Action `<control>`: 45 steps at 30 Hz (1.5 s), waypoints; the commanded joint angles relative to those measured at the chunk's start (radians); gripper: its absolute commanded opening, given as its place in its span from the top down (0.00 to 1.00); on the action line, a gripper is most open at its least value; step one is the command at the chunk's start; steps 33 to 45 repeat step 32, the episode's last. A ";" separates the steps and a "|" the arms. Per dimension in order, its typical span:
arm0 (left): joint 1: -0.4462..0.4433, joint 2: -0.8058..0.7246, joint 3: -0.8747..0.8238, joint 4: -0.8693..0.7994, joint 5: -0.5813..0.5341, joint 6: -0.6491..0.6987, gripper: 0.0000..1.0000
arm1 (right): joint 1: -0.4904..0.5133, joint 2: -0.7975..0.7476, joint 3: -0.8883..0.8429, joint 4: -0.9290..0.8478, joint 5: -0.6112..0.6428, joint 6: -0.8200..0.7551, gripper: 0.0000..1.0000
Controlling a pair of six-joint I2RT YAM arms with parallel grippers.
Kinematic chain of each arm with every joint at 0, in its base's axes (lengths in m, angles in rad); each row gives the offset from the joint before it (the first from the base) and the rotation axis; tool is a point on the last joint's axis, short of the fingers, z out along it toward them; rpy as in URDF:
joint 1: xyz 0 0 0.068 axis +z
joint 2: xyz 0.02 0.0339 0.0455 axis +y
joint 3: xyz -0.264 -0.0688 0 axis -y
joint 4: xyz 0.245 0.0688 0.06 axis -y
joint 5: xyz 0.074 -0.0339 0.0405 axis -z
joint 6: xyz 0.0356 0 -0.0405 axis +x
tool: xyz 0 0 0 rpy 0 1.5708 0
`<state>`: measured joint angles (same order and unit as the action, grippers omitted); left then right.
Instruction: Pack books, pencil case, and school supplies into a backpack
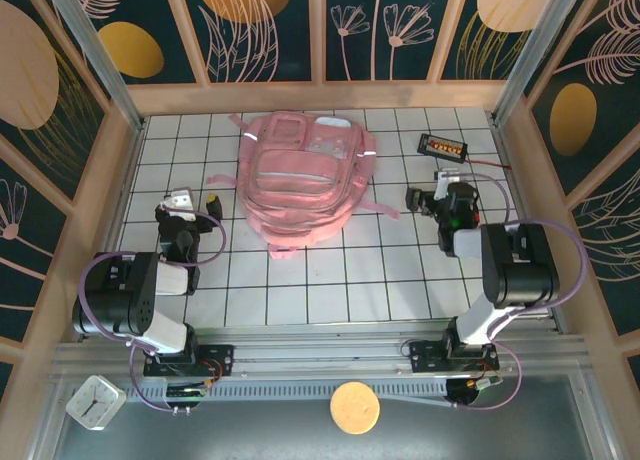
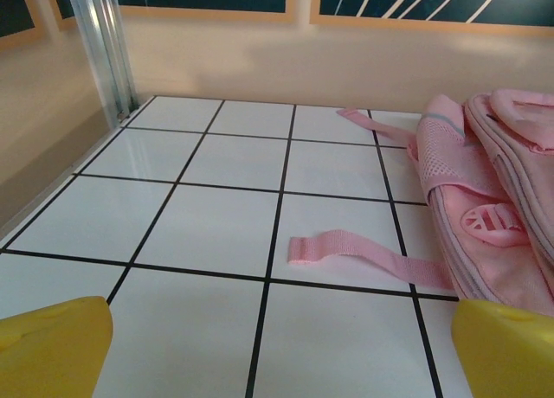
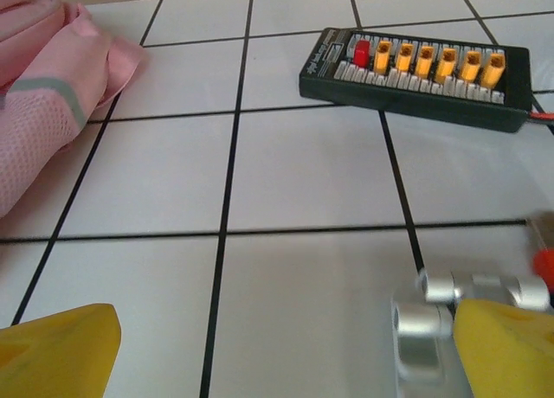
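Top external view: a glossy white tiled table (image 1: 330,280) with thin black grout lines is seen. The backpack (image 1: 300,180), soft pink fabric with pale reflective strips and a clear-fronted pocket, is laid flat at its far middle, between the arms. A flat black gadget (image 3: 415,69) with a row of boxy orange plugs is set near the right arm. A woven pink strap (image 2: 363,251) is trailed flat across a tile. The left gripper (image 2: 277,346) is spread, its blunt yellow fingers holding nothing. The right gripper (image 3: 286,346) is likewise spread wide, and a rounded silvery metal fitting (image 3: 433,324) is seen just beside one finger.
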<state>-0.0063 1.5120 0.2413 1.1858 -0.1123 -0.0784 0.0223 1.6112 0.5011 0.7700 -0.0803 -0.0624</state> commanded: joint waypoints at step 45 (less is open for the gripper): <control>0.006 0.002 0.004 0.062 0.007 0.004 0.01 | -0.068 -0.047 -0.275 0.546 0.019 0.078 0.01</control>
